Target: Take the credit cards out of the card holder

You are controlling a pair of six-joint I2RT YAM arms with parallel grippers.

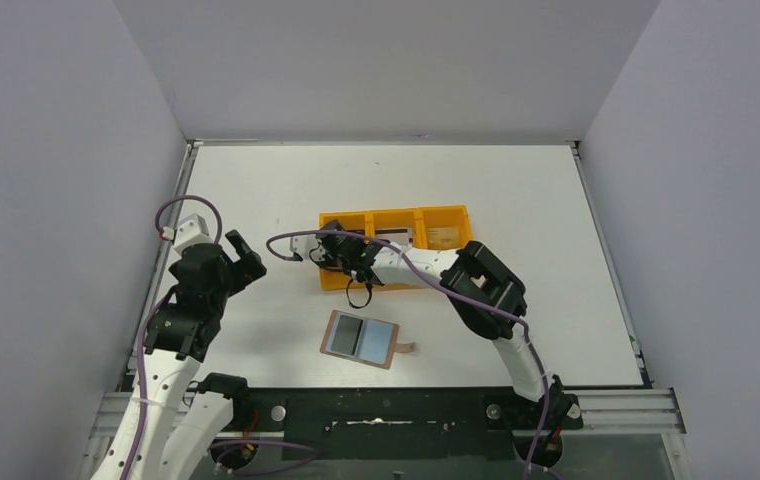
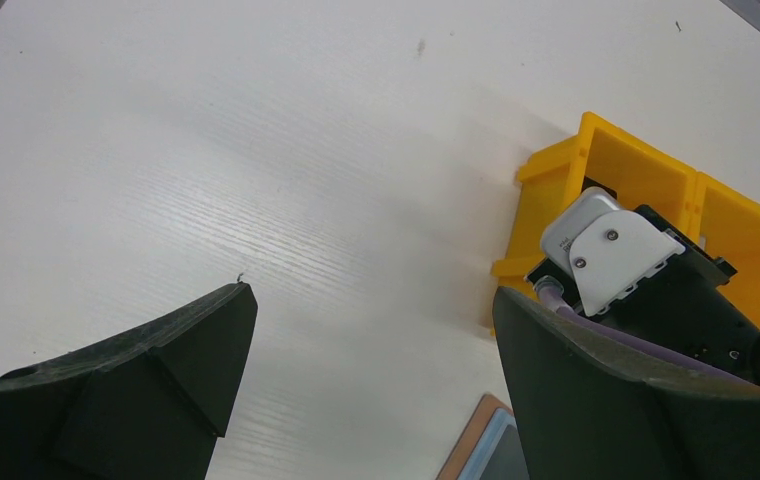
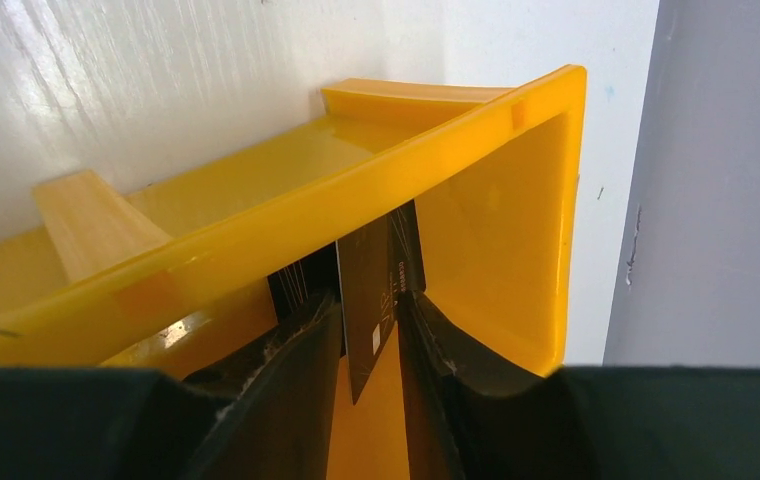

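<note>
**Last card reached the tray**

The right gripper (image 3: 368, 318) had its jaws narrowly parted around the black card (image 3: 376, 290) in the orange tray's (image 3: 256, 225) end compartment. Whether they pinched it could not be told. The left gripper (image 2: 371, 310) gaped wide, empty. The wallet (image 1: 361, 338) lay open at lower centre, looking emptied. A grey card (image 1: 394, 236) and a tan card (image 1: 443, 238) sat in the other compartments. Only the release seemed left.

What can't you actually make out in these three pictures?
- Top view: the tray's left compartment, covered by the right gripper.
- Right wrist view: whether the fingers pinch the black card or flank it; its lower end shows between them.
- Left wrist view: most of the card holder, cut off by the bottom edge and a finger of the left gripper.
- Top view: print on the silvery card and tan card, too small.
</note>
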